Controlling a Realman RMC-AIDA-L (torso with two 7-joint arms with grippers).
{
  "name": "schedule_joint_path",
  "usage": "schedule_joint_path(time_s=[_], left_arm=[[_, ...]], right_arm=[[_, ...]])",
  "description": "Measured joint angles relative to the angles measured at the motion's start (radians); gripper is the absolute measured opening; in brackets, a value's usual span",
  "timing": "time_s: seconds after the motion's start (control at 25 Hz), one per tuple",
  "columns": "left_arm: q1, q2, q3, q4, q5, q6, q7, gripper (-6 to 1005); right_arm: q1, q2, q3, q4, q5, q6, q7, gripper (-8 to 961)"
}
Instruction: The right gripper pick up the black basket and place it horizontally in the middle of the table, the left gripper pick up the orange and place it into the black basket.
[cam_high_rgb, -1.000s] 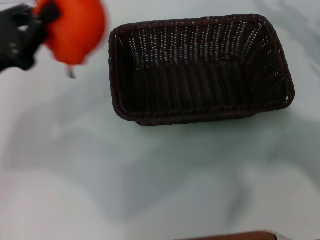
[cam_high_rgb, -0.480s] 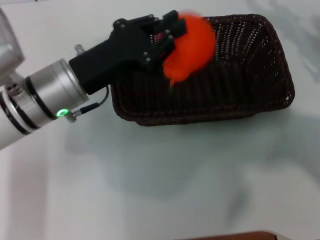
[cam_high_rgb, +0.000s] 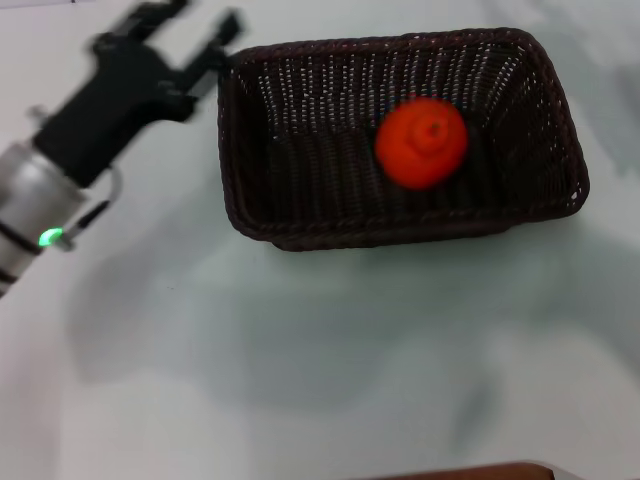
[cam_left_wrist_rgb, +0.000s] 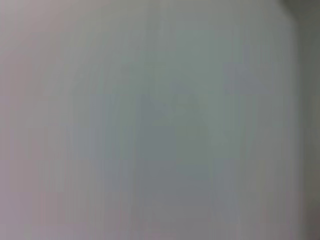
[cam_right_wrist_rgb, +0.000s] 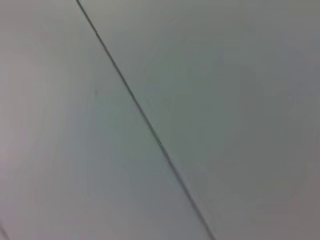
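Off the basket's left rim hovers the left gripper (cam_high_rgb: 190, 40), fingers spread and empty. To its right, well inside the black basket (cam_high_rgb: 262, 218), sits the orange (cam_high_rgb: 421, 141) on the woven floor. Best lifted clear leftward over the table (cam_high_rgb: 300, 360), without clipping the braided rim. Right gripper: not visible.

The orange (cam_high_rgb: 421, 142) has left the left gripper (cam_high_rgb: 190, 35) and now lies inside the black basket (cam_high_rgb: 400, 235), right of its middle. The gripper (fingers spread, empty) has drawn back beyond the basket's left rim.
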Motion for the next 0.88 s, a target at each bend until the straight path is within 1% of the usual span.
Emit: schedule_joint_path(time_s=[0.16, 0.24, 0.36, 0.48, 0.6, 0.68, 0.88], left_arm=[[0.002, 0.001, -0.067, 0.11, -0.126, -0.009, 0.115, 575], [0.009, 0.001, -0.094, 0.141, -0.168, -0.016, 0.147, 657], [0.016, 0.001, -0.152, 0.199, -0.221, -0.04, 0.182, 775], [0.017, 0.001, -0.216, 0.252, -0.241, -0.081, 0.215, 891], [0.018, 0.001, -0.303, 0.305, -0.244, -0.134, 0.252, 891], [0.018, 0.001, -0.337, 0.325, -0.244, -0.163, 0.264, 891], [0.023, 0.001, -0.352, 0.334, -0.245, -0.198, 0.304, 891]], right_arm=[[-0.022, 0.005, 0.042, 0.229, 0.248, 0.07, -0.378, 825], [-0.026, 0.009, 0.07, 0.313, 0.322, 0.099, -0.532, 825], [-0.03, 0.011, 0.104, 0.4, 0.356, 0.13, -0.736, 825], [-0.028, 0.011, 0.109, 0.436, 0.356, 0.132, -0.835, 825], [-0.025, 0.012, 0.106, 0.445, 0.353, 0.138, -0.872, 825], [-0.024, 0.012, 0.11, 0.45, 0.355, 0.16, -0.882, 825], [-0.015, 0.011, 0.121, 0.447, 0.356, 0.164, -0.902, 825]])
